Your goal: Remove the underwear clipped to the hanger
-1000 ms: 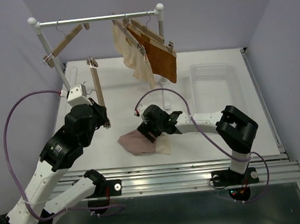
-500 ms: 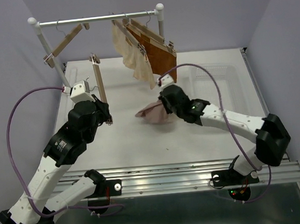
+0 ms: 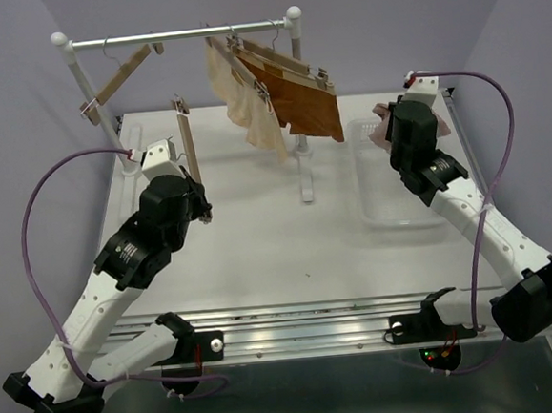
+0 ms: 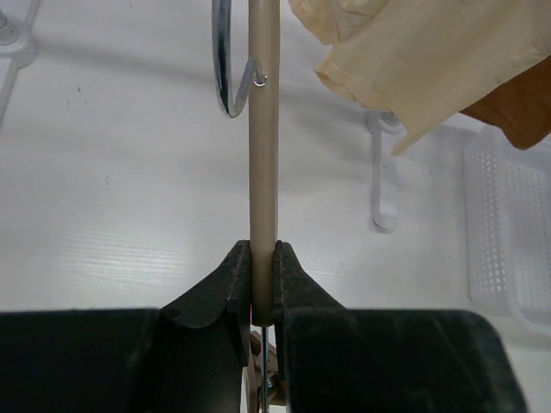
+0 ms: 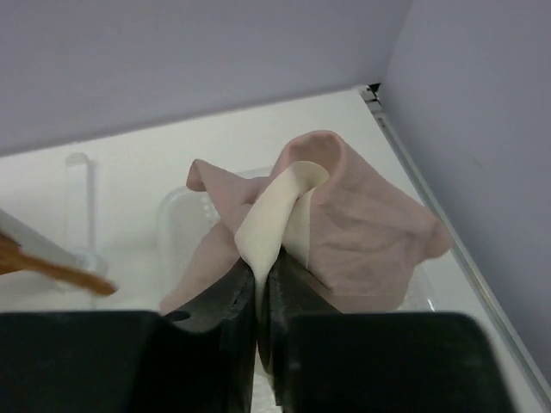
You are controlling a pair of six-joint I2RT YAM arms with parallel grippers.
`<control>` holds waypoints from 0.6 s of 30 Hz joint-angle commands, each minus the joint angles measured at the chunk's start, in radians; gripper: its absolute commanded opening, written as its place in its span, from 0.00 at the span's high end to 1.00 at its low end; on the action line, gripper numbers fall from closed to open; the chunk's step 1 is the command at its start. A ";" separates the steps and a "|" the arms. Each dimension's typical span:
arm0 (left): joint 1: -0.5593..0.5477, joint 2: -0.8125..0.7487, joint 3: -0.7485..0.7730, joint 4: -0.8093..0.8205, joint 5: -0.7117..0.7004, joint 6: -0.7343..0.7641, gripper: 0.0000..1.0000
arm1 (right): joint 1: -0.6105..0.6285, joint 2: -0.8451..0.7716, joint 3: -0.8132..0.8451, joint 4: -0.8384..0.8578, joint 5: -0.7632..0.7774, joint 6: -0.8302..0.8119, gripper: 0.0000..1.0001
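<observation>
Pink underwear [image 5: 362, 232] in R fingers [image 5: 219, 301], over basket [image 3: 381, 184]

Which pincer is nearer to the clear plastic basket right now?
Right. The right pincer hangs over the far end of the basket, shut on the pink underwear. The left pincer is well off to its left, clamping a wooden hanger.

No readable text, labels, numbers anywhere in view.
</observation>
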 commanded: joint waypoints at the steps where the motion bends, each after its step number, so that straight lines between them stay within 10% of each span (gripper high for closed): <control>1: 0.030 0.022 0.025 0.099 -0.012 0.056 1.00 | -0.032 0.016 -0.064 0.038 -0.018 -0.003 0.60; 2: 0.048 0.030 0.032 0.110 -0.006 0.065 1.00 | -0.032 0.017 -0.080 0.038 -0.029 -0.001 0.27; 4: 0.070 0.053 0.052 0.124 0.002 0.085 1.00 | -0.032 0.019 -0.100 0.035 -0.016 0.011 0.00; 18: 0.288 0.407 0.464 0.159 0.175 0.338 1.00 | -0.032 -0.052 -0.152 0.072 -0.075 0.045 0.00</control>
